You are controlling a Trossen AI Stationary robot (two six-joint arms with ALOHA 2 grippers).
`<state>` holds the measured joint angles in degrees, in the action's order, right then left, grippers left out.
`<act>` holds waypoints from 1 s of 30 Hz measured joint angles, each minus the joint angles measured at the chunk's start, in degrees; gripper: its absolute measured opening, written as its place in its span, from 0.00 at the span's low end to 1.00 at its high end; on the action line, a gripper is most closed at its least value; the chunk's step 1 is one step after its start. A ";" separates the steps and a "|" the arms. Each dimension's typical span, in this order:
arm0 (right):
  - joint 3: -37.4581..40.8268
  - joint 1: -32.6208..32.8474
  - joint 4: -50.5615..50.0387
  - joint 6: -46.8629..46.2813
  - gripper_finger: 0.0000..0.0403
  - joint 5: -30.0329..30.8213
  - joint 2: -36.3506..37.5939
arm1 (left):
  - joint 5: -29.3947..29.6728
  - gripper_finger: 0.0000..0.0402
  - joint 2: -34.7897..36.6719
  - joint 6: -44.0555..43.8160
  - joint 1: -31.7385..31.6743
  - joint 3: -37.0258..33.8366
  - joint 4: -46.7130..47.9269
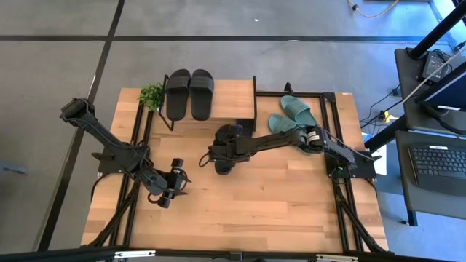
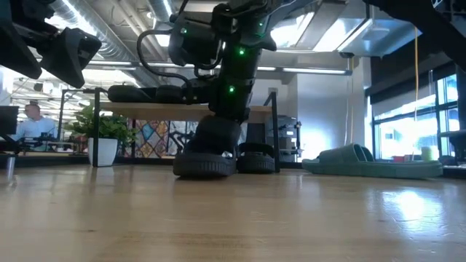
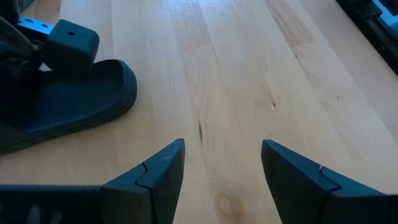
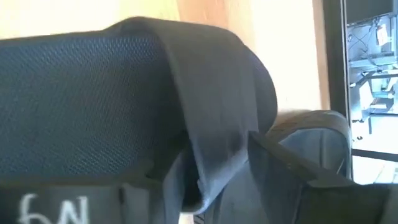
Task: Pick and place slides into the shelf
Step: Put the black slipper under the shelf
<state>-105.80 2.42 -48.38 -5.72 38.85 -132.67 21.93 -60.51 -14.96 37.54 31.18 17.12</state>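
Observation:
Two black slides (image 1: 189,93) lie side by side on the shelf's light top board (image 1: 233,100). Another black slide (image 2: 206,161) rests on its sole on the table just in front of the shelf, with a second black one (image 2: 255,159) beside it. My right gripper (image 1: 216,154) stands over the nearer one, open, its fingers on either side of the strap. Two teal slides (image 1: 291,113) lie on the table to the right. My left gripper (image 1: 175,183) hangs open over bare table at the left, nothing between its fingers (image 3: 155,180). My right gripper comes at the black slide slanting down from the table's right. Its fingers (image 4: 292,174) stand on either side of the strap's edge (image 4: 208,149). Whether they touch the strap, I cannot tell. The slide lies flat on the table.
A small green plant (image 1: 151,94) stands at the shelf's left end. Black frame rails (image 1: 135,138) run along the table's left and right sides. Bare wood spreads across the table's near half (image 1: 255,204).

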 joint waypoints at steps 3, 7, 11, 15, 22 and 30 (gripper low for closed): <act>-1.95 0.28 -1.63 0.02 0.44 -0.02 -0.05 | 0.00 0.51 0.00 -0.02 -0.02 0.00 0.00; -5.76 1.11 -5.75 -0.55 0.47 -0.10 -0.05 | -0.02 0.51 0.00 -0.04 0.00 0.00 0.00; -10.36 2.65 -10.89 -1.98 0.47 -0.45 -0.01 | -0.02 0.51 0.00 -0.07 0.00 0.00 0.02; -14.68 5.65 -15.01 -0.79 0.47 -5.80 0.07 | -0.04 0.51 0.00 -0.09 0.00 0.00 0.02; -17.34 11.44 -15.03 0.73 0.47 -21.40 0.10 | -0.07 0.51 0.00 -0.11 0.04 0.00 0.02; -12.71 15.58 -4.28 0.07 0.43 -21.46 0.12 | -0.09 0.51 0.00 -0.12 0.04 0.00 0.00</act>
<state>-118.51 18.00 -52.67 -5.65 17.39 -132.55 21.85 -60.51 -15.08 37.58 31.18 17.12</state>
